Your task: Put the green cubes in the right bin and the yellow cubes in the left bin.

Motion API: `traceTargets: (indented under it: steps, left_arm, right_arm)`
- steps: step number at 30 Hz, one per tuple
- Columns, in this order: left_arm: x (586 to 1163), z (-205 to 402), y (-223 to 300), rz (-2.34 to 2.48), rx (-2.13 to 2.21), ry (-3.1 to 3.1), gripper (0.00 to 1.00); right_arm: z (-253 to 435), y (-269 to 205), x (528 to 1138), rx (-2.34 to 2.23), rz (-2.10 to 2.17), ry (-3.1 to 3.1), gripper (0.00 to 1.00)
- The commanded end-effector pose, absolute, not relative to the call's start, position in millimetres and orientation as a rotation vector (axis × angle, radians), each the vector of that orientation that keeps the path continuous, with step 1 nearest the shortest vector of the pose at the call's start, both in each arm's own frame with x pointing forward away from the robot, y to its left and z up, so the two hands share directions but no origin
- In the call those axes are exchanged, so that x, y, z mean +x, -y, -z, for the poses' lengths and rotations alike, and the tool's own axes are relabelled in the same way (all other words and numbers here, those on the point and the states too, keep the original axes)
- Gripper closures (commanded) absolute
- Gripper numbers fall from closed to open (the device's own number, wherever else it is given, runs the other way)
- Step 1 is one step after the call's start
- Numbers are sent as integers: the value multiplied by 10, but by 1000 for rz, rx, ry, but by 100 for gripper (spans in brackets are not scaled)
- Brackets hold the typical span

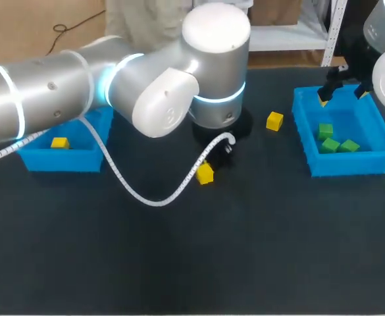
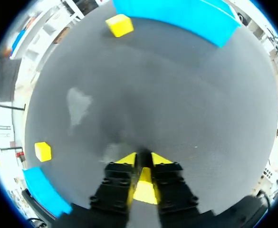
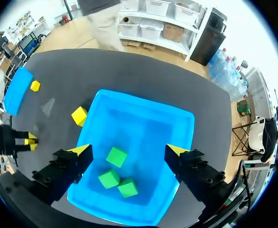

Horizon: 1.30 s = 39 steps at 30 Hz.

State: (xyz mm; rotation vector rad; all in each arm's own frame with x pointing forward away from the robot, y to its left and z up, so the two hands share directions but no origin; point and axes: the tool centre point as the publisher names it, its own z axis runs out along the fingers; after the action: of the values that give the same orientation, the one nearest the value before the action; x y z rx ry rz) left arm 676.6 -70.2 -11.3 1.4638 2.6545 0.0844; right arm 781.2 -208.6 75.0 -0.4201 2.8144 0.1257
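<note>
My left gripper [image 2: 143, 159] is down at the table's middle, and its fingers are nearly shut, close by a yellow cube [image 2: 146, 189]. In the head view that cube [image 1: 205, 174] shows just under the left arm's wrist. A second yellow cube [image 1: 274, 121] lies on the mat to the left of the right bin [image 1: 305, 131]. A third yellow cube [image 1: 60, 142] is in the left bin [image 1: 60, 161]. Three green cubes [image 3: 116, 156] lie in the right bin [image 3: 177, 128]. My right gripper [image 3: 129, 152] hangs open above that bin, holding nothing.
My left arm [image 1: 113, 79] stretches across the back left of the table and hides part of the left bin. A white cable [image 1: 146, 194] loops from it down to the mat. The mat's front half is bare black cloth.
</note>
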Motion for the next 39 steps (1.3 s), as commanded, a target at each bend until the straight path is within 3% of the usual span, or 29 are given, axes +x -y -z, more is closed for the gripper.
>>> traceTargets:
  steps: [1,7,8,9,23,39]
  left_arm:
    - [6834,-39,448,-96,1407,-2645,100]
    - [6976,-180,171,-132,1342,-2650,100]
    - [6983,-201,145,-133,1322,-2660,66]
    - [6991,-222,127,-120,1313,-2661,0]
    - [6853,-469,126,203,1271,-2738,0]
    - [6474,-340,463,196,1491,-2723,0]
  right_arm:
    - [-755,2087,7775,-415,-119,-2807,0]
    - [-755,2087,7775,-415,-119,-2807,0]
    - [-755,2087,7775,-415,-119,-2807,0]
    - [-755,2087,7775,-415,-119,-2807,0]
    - [-755,2087,7775,-415,-119,-2807,0]
    - [-755,2087,7775,-415,-119,-2807,0]
